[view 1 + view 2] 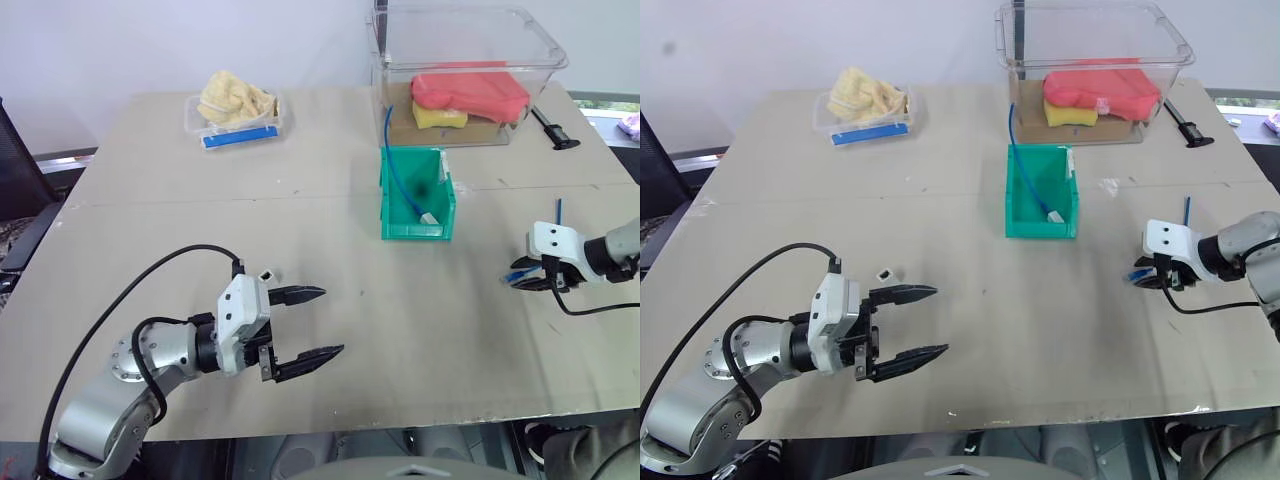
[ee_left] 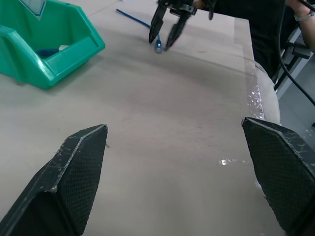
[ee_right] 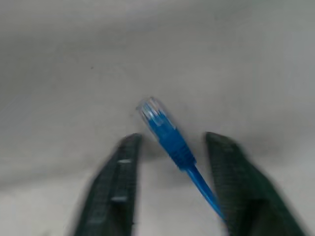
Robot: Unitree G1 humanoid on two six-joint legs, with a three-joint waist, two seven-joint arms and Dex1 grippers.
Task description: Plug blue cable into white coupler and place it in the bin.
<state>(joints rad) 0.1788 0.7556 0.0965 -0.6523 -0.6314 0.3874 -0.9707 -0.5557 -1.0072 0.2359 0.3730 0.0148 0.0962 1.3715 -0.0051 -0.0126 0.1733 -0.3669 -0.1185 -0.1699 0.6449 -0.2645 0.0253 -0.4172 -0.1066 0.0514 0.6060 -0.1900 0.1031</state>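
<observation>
Right then, your right gripper [image 3: 170, 147] hung over the table [image 1: 320, 250] near its right edge, its fingers [image 3: 120, 167] either side of the blue cable [image 3: 170, 135] plug but apart from it, not yet clamped. Your left gripper [image 1: 310, 325] hovered low over the near left of the table, spread wide and empty, with the white coupler [image 1: 267, 274] lying just beyond it. You had the green bin [image 1: 416, 195] further back at mid-table, holding a second blue cord [image 1: 405, 185] with a white block [image 1: 429, 217] on its end.
</observation>
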